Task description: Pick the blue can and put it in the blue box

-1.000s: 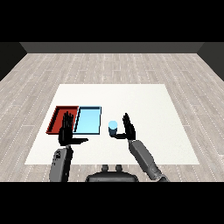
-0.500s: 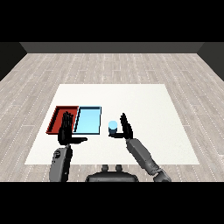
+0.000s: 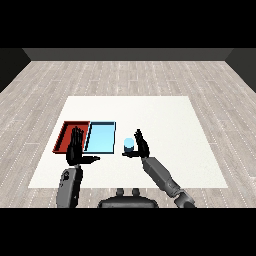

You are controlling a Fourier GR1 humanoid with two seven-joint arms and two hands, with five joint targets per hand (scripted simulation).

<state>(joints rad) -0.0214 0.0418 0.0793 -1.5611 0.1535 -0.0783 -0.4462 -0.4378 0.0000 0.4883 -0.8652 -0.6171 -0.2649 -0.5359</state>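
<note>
A small blue can (image 3: 128, 145) stands upright on the white table just right of the light blue tray (image 3: 100, 136). My right hand (image 3: 140, 145) is right beside the can, fingers up and slightly bent on its right side, thumb reaching under its front; it is still open, not closed round it. Raised in front of the red tray (image 3: 68, 135), my left hand (image 3: 76, 150) has straight fingers and its thumb out to the right, holding nothing.
The red tray and the light blue tray lie side by side at the table's left front. The white table (image 3: 165, 125) stretches away to the right and back, with a wooden floor around it.
My right hand has moved left, closing in on the can until it nearly touches. The left hand has hardly moved.
</note>
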